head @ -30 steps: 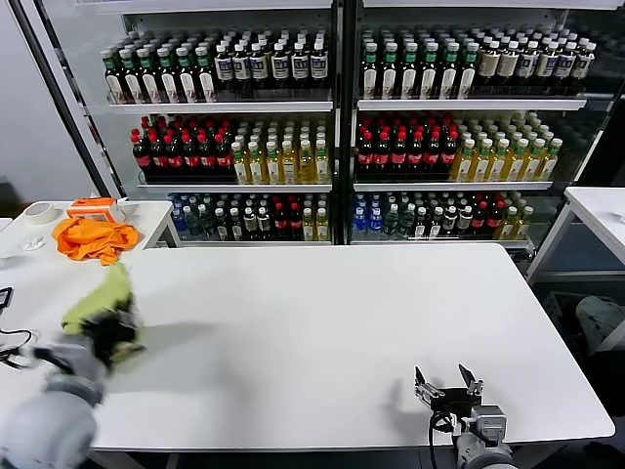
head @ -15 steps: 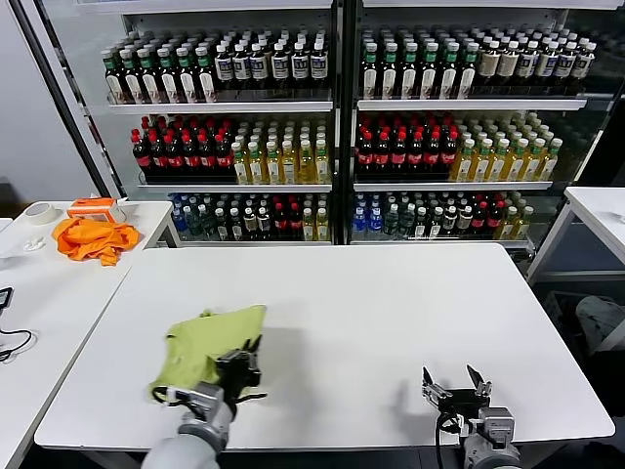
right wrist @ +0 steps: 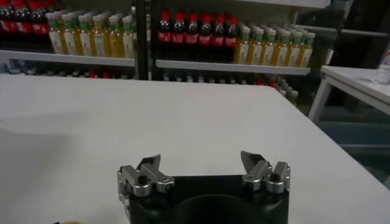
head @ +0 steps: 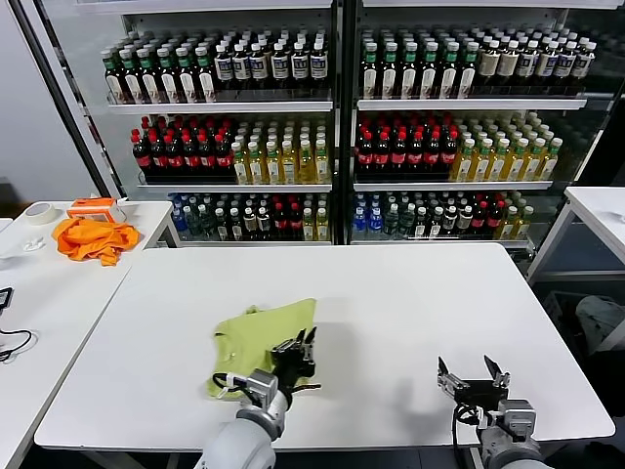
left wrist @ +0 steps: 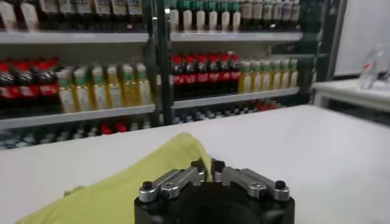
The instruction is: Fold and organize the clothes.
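**Left gripper clamped on T-shirt over tabletop**

On the white tabletop, left of centre and near the front edge: a crumpled lime T-shirt, partly lifted, one end raised toward the shelves. Left gripper at the T-shirt's right edge, jaws closed together on the cloth; in the left wrist view the two fingers meeting with the green fabric pinched between and spreading away to one side. Right gripper low at the front right of the tabletop, well apart from the T-shirt, jaws spread wide and holding nothing; same wide gap visible in the right wrist view. Behind the tabletop: fridge shelves full of bottles. On a side table at far left: an orange cloth and a tape roll.
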